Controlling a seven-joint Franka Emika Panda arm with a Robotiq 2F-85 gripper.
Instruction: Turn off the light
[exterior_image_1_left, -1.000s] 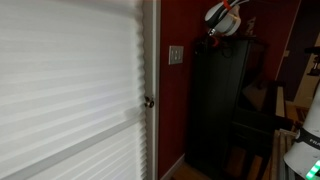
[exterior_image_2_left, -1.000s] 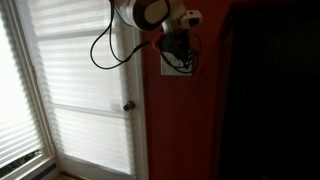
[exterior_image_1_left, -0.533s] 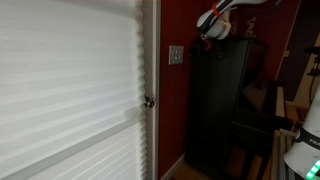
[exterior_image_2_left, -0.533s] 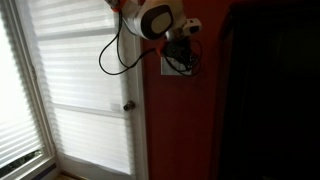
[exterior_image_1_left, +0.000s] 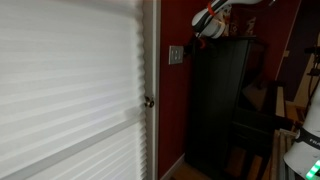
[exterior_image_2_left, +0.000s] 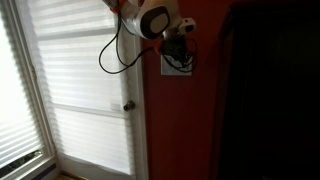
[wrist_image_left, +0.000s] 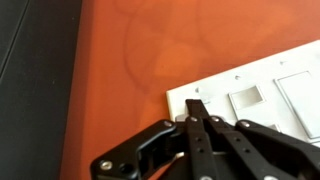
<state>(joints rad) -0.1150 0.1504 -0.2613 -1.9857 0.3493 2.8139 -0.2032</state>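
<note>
The light's control is a pale beige wall switch plate (exterior_image_1_left: 176, 55) on the dark red wall beside the door; no lamp shows. In the wrist view the plate (wrist_image_left: 250, 85) fills the right side, with two rectangular toggles (wrist_image_left: 246, 97) on it. My gripper (wrist_image_left: 197, 106) is shut, its black fingers pressed together with the tips at the plate's near edge. In an exterior view the gripper (exterior_image_1_left: 199, 32) hangs just to the right of the plate and a little above it. In an exterior view the gripper (exterior_image_2_left: 177, 55) covers only the upper part of the plate (exterior_image_2_left: 166, 68).
A white door with closed blinds (exterior_image_1_left: 70, 90) and a round metal doorknob (exterior_image_1_left: 149, 101) stands left of the switch. A tall black cabinet (exterior_image_1_left: 222, 105) stands close on the right. A black cable (exterior_image_2_left: 110, 55) loops from the arm.
The gripper has moved closer to the switch plate, leftward toward the wall in one exterior view. The plate and door are unchanged.
</note>
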